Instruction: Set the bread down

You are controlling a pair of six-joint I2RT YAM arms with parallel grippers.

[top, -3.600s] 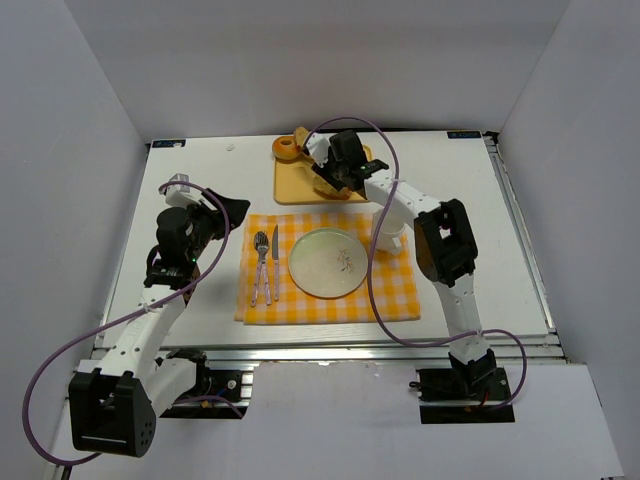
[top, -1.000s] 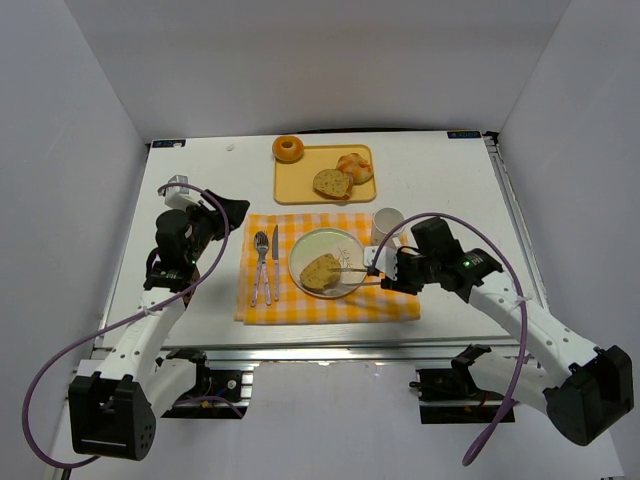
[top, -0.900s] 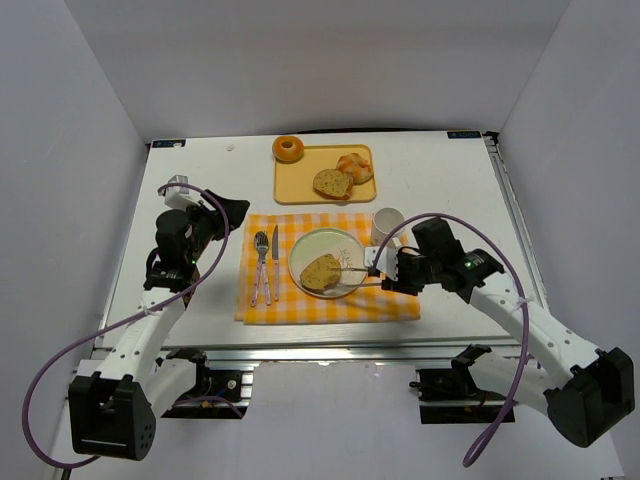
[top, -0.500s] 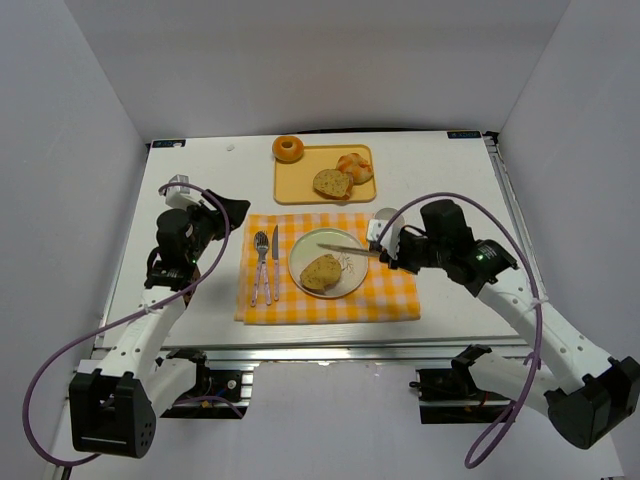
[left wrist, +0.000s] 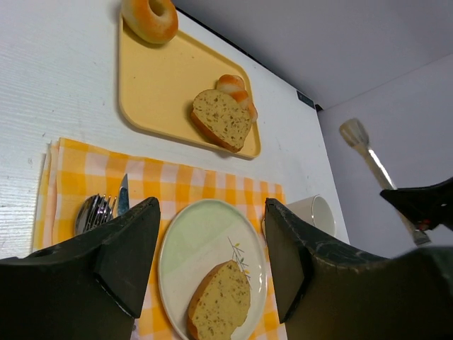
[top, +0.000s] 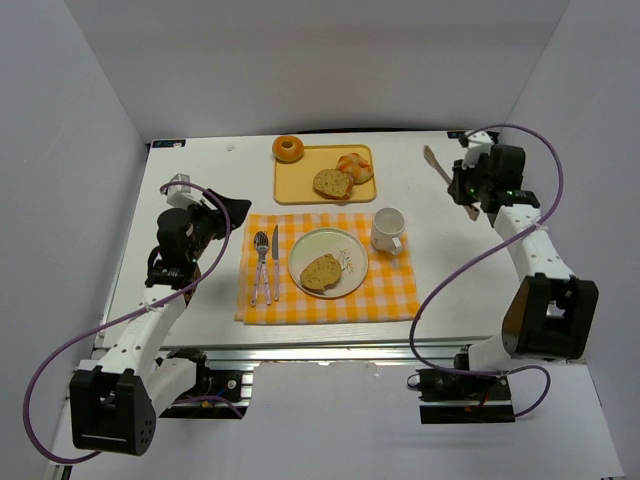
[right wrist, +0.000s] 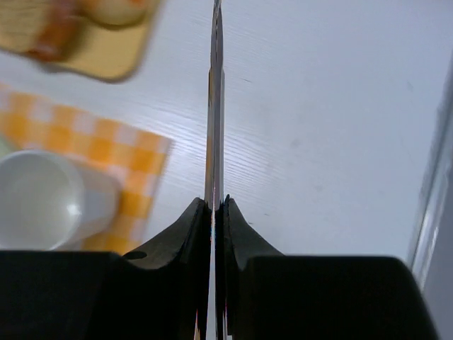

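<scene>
The bread, a brown speckled oval slice, lies on the pale green plate toward its near left; it also shows in the left wrist view, on the plate. My right gripper is at the far right of the table, well away from the plate. It is shut on a pair of thin metal tongs, seen edge-on between its fingers in the right wrist view. My left gripper is open and empty, left of the placemat, above the table.
A yellow tray at the back holds a larger brown slice and a roll; a bagel sits at its corner. A white mug stands right of the plate. Fork and knife lie on the checked placemat.
My right arm carried the bread from the tray to the plate, then opened the tongs and lifted them off it. It swung away to the far right; the bread stays on the plate. The left arm has not moved.
</scene>
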